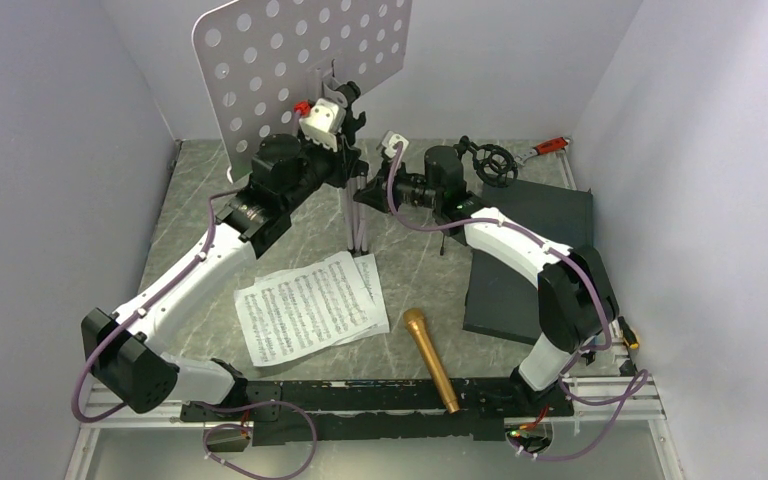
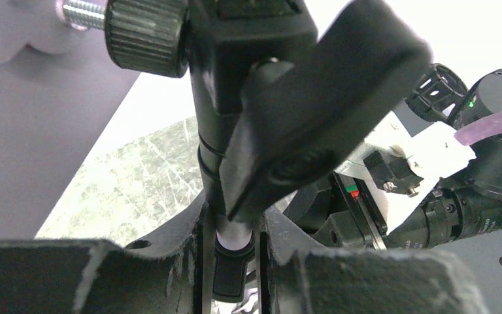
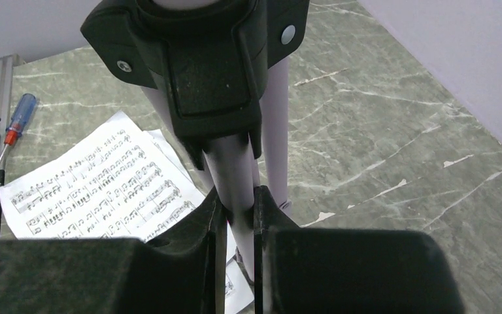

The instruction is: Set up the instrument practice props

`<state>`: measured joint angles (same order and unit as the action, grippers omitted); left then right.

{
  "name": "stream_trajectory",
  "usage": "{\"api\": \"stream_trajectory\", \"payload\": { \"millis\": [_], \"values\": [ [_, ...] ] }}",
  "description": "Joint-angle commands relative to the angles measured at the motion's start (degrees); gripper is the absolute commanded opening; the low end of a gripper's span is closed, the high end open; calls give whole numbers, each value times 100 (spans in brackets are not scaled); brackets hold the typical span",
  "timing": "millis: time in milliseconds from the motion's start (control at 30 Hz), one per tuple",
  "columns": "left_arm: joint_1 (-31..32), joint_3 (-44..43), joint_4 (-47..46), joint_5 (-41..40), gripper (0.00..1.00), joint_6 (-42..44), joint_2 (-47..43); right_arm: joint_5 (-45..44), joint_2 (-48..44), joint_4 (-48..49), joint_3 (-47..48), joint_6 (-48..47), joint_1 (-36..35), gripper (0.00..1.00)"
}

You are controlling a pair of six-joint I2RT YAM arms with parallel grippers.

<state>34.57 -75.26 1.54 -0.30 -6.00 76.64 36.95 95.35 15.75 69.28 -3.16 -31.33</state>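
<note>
The pale lilac music stand (image 1: 300,60) stands upright at the back of the table, its perforated desk high. My left gripper (image 1: 345,150) is shut on the stand's pole (image 2: 233,237), just below the black head joint. My right gripper (image 1: 370,195) is shut on a lilac tube of the stand (image 3: 235,176), lower down under the black leg hub. Two white music sheets (image 1: 310,305) lie overlapping on the table in front of the stand; they also show in the right wrist view (image 3: 98,190). The gold microphone (image 1: 430,358) lies to their right. The black mic stand with its ring (image 1: 490,163) is at the back right.
A dark grey slab (image 1: 525,255) lies at the right under my right arm. A red-handled wrench (image 1: 550,147) lies in the far right corner. A blue-and-red-handled screwdriver (image 3: 16,121) lies beside the sheets. Lilac walls close in on the left, back and right.
</note>
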Motion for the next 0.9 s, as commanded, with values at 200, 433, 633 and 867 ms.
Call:
{"api": "stream_trajectory", "payload": {
  "millis": [200, 433, 633, 867],
  "values": [
    [182, -691, 336, 39, 3, 286, 42, -1407, 28, -427, 610, 360, 126, 0],
    [199, -999, 448, -489, 3, 1011, 202, -1937, -38, -799, 834, 285, 119, 0],
    [243, -1074, 504, -937, 3, 1424, 290, -2056, -86, -970, 893, 141, 99, 0],
    [252, -930, 252, -1538, 3, 1652, 202, -2104, -58, -1151, 1069, 116, 30, 0]
  ]
}}
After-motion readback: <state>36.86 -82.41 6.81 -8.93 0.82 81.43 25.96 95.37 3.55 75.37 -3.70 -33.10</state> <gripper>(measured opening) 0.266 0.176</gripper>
